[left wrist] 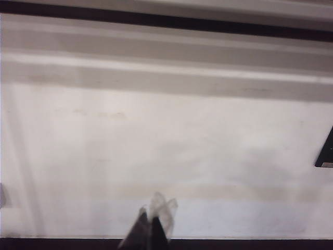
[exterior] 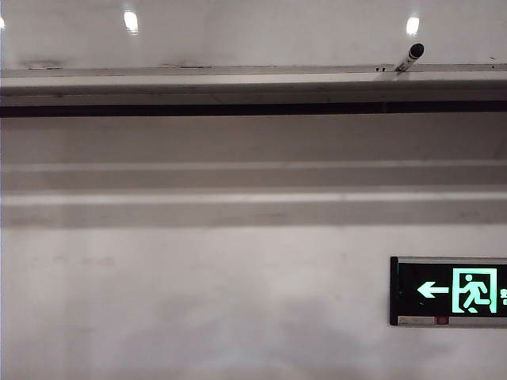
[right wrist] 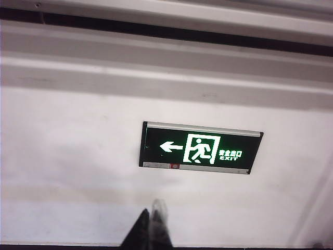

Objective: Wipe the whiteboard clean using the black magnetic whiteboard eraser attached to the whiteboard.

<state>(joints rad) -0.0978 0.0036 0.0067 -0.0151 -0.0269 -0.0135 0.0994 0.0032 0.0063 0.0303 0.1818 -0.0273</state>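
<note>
The whiteboard (exterior: 253, 36) shows only as a glossy white strip along the top of the exterior view, mirroring round ceiling lights, with its long grey rail (exterior: 238, 79) below. The black magnetic eraser is out of view. Neither gripper appears in the exterior view. In the left wrist view my left gripper (left wrist: 151, 214) faces the matte wall under the rail, its dark fingers pressed together and holding nothing. My right gripper (right wrist: 151, 212) also faces that wall, shut and empty, just below the exit sign.
A marker with a black cap (exterior: 409, 58) lies tilted on the rail at the right. A lit green exit sign (exterior: 451, 290) (right wrist: 200, 148) hangs on the wall (exterior: 198, 301) at lower right; its corner (left wrist: 327, 151) shows in the left wrist view.
</note>
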